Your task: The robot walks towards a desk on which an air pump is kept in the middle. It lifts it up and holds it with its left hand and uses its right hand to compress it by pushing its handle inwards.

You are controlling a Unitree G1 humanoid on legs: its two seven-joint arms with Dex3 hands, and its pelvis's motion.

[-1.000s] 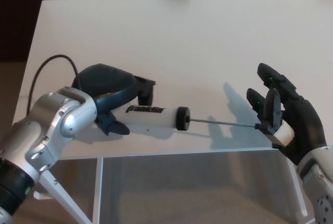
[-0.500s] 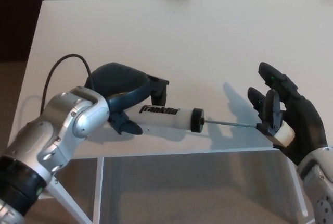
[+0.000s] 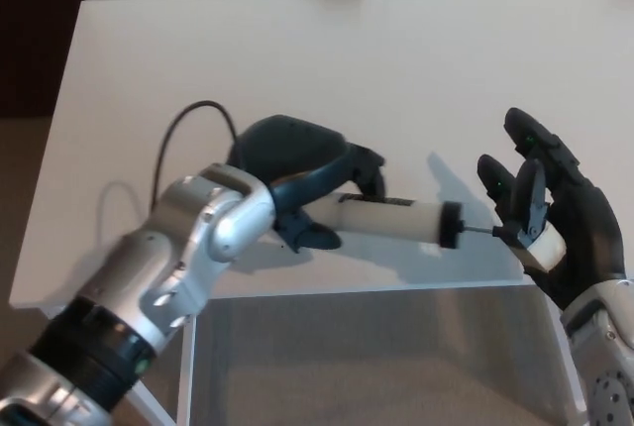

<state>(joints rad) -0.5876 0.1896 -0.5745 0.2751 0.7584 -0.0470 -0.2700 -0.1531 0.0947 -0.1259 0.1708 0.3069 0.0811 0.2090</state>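
White cylindrical air pump (image 3: 391, 218) with black end cap and thin metal rod; only a short stretch of rod shows between cap and T-handle (image 3: 530, 231). Pump is held above the near edge of the pale rectangular desk (image 3: 297, 59). Left hand (image 3: 302, 173) is clamped round the barrel's left end. Right hand (image 3: 555, 233) is largely open against the handle, upper fingers raised. Desk surface behind is bare; the near edge lies just below the pump. Long axis runs left-right, handle end pointing right, slightly downward.
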